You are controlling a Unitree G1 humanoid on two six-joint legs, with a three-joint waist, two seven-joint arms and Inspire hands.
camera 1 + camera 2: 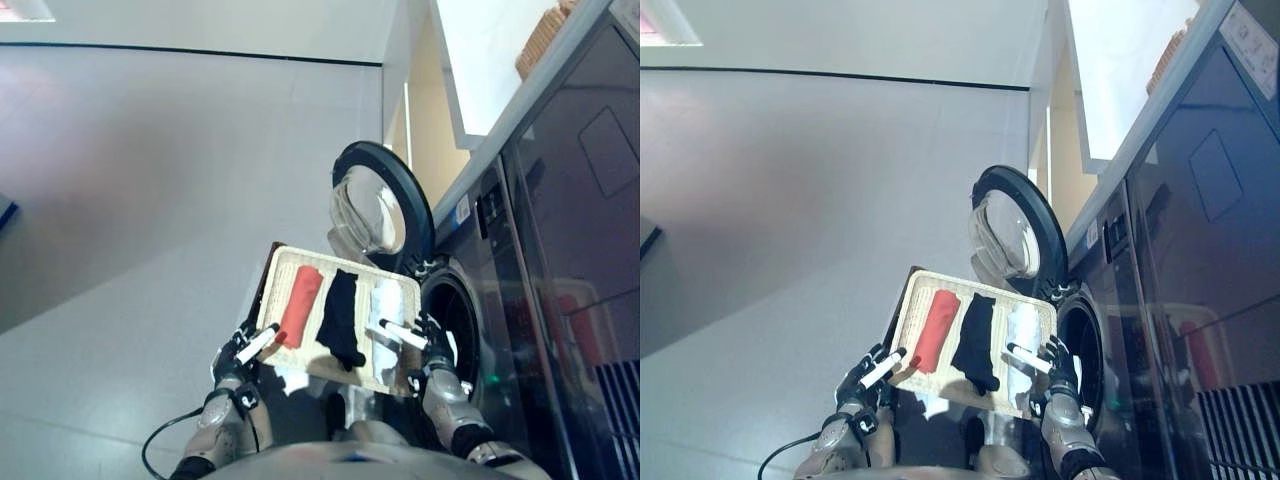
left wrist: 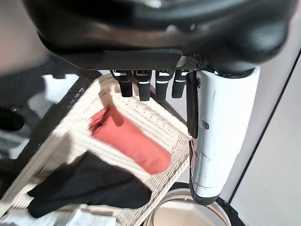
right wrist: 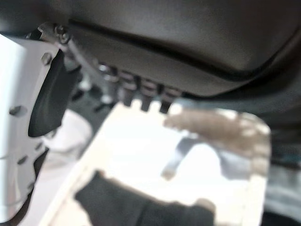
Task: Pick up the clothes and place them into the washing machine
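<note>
A shallow wicker basket rests on a dark brown stand in front of me, beside the open drum of the washing machine. In it lie a red cloth, a black cloth and a white cloth side by side. My left hand is open above the basket's near left rim, with its white-covered thumb stretched out. My right hand is open above the near right rim in the same way. The red cloth and black cloth show in the left wrist view.
The machine's round door stands open just behind the basket. The dark machine front fills the right side. A small white thing lies below the basket's near edge. Another wicker basket sits on top of the machine. Bare grey floor lies to the left.
</note>
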